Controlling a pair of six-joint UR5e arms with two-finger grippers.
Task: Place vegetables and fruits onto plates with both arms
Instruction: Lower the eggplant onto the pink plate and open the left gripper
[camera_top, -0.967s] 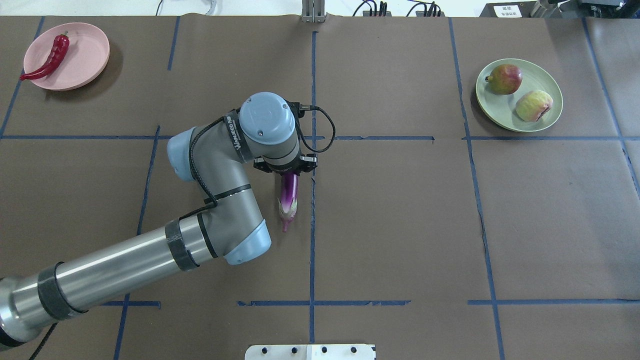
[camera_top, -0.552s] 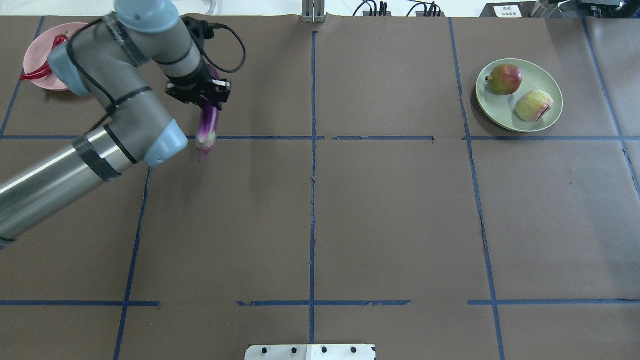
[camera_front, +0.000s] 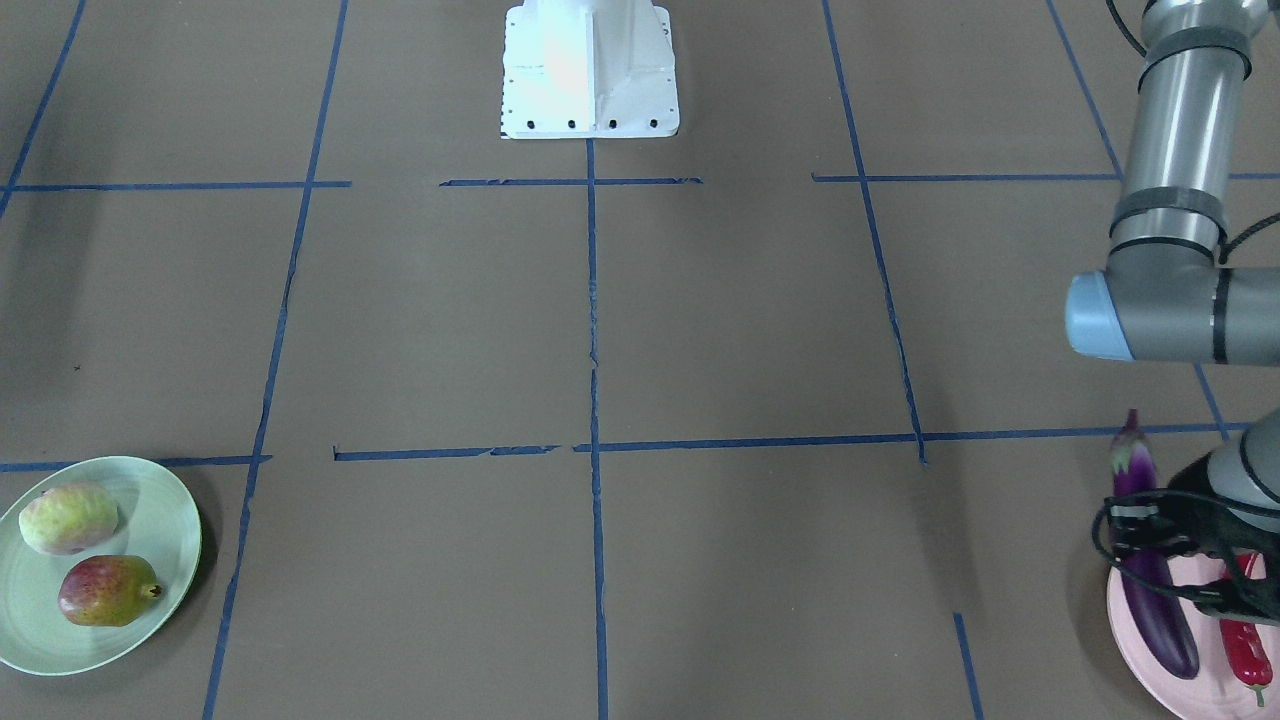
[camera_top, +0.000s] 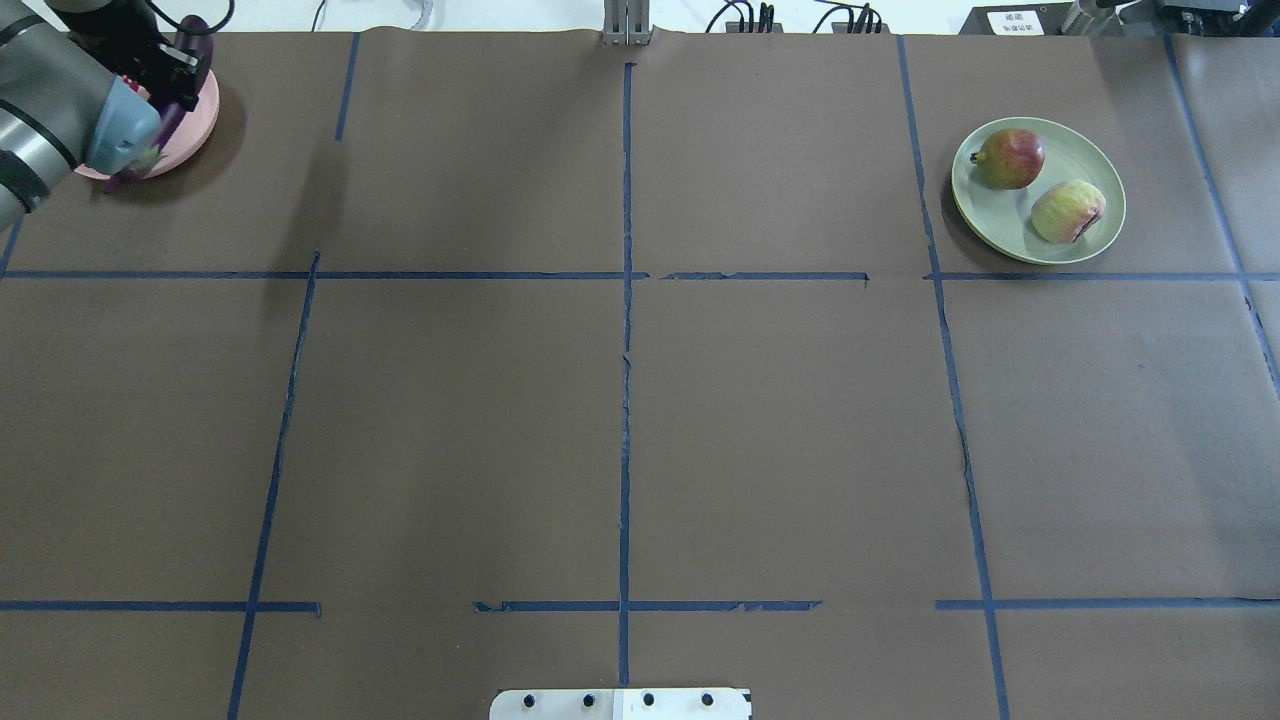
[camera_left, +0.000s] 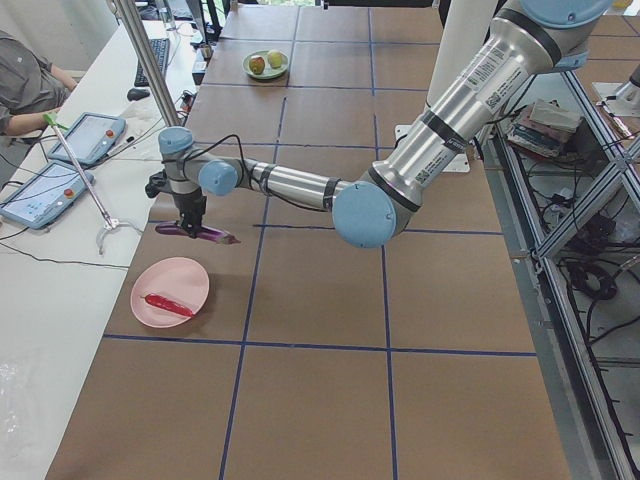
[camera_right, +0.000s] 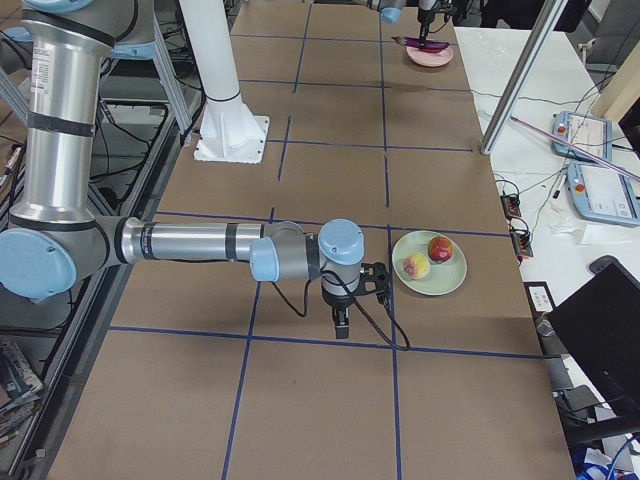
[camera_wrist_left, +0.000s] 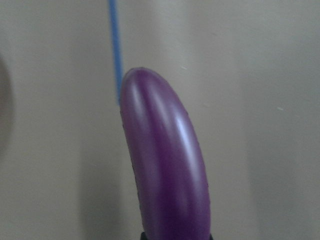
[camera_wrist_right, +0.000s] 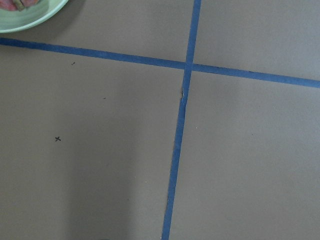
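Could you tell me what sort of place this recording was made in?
Probably a robotics lab: a paper-covered table gridded with blue tape, the left arm holding an eggplant, and tablet controllers on a side bench.

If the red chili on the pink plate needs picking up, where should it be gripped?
Grip the chili across its middle, coming down from above: it lies flat on the pink plate, long and slim, so closing across its narrow width seems surest.

Purple eggplant (camera_left: 205, 234); red chili (camera_left: 167, 304) on a pink plate (camera_left: 190, 280); mint green plate (camera_top: 1085, 160) with a red-yellow mottled fruit (camera_top: 1008, 158) and a yellow-green, pink-blushed fruit (camera_top: 1068, 211); brown worktop (camera_top: 780, 430), blue gridlines (camera_top: 625, 400)
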